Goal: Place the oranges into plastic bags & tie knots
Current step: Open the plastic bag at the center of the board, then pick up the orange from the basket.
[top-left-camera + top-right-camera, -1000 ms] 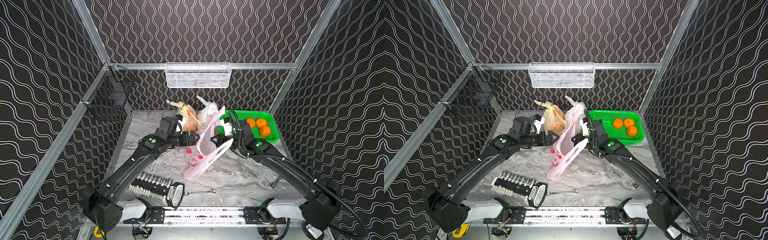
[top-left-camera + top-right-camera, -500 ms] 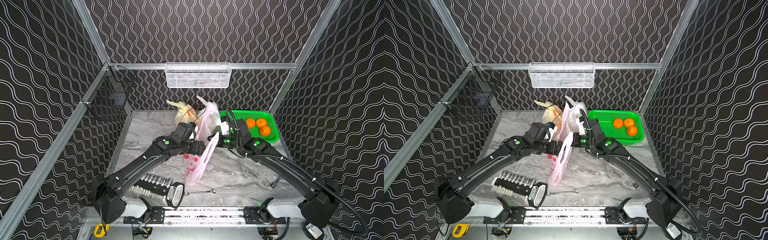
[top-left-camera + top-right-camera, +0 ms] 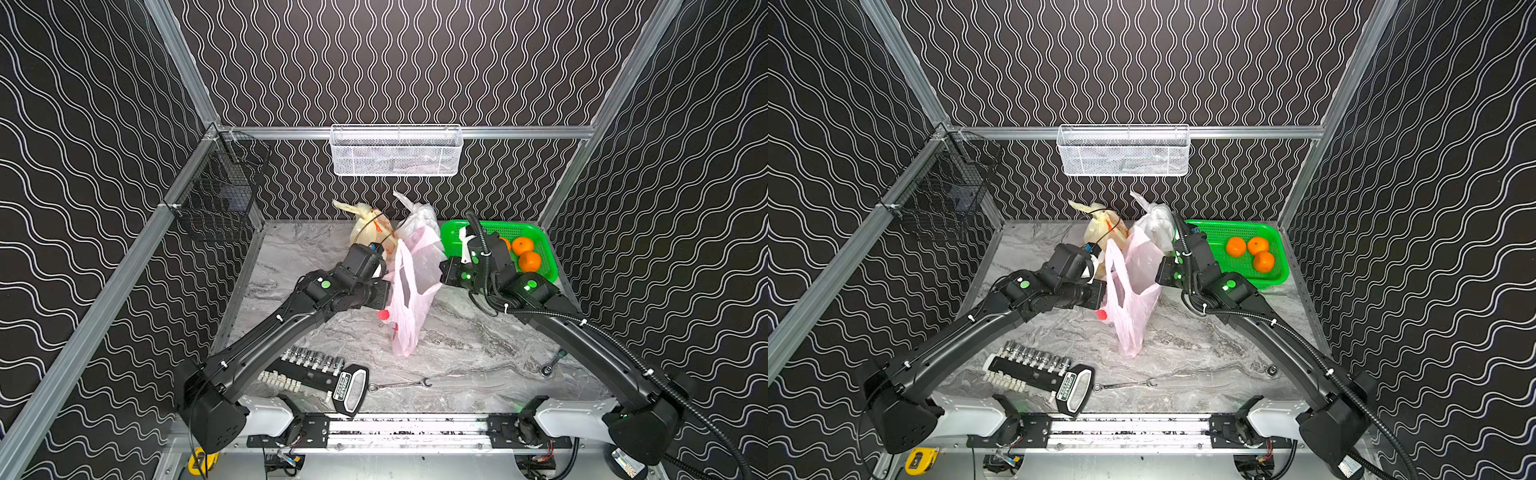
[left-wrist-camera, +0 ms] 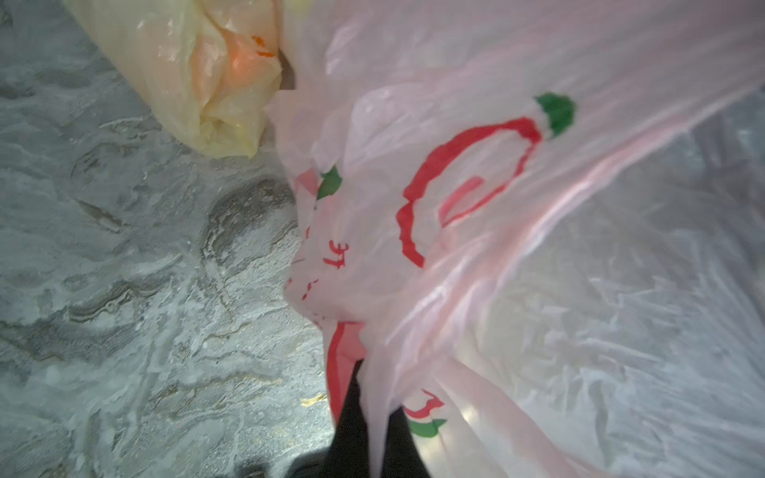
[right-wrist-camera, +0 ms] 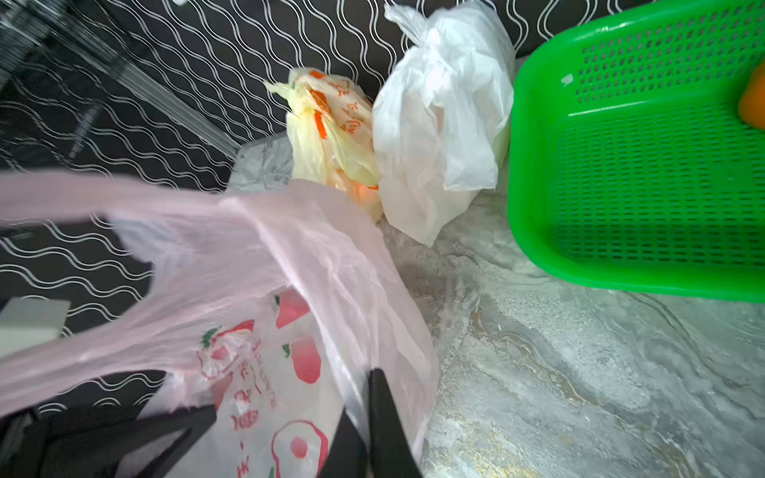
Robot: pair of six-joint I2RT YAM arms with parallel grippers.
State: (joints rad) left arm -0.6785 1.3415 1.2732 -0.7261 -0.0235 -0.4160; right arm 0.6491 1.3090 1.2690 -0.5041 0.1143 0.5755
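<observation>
Between the two arms, over the middle of the marble tabletop [image 3: 465, 353], the pink bag [image 3: 409, 291] hangs stretched upright, its lower tip reaching down to the surface. On the bag's left rim the left hand [image 4: 372, 414] is pressed together, pink film caught in its grip. On the right rim the right hand [image 5: 364, 418] pinches the film the same way. At the far right, three oranges [image 3: 1258, 245] lie in the green basket [image 3: 1237, 272]. Just left of it, at the far edge, the white bag [image 3: 419, 218] and the yellowish bag [image 3: 368, 226] stand touching, each with a knotted top.
</observation>
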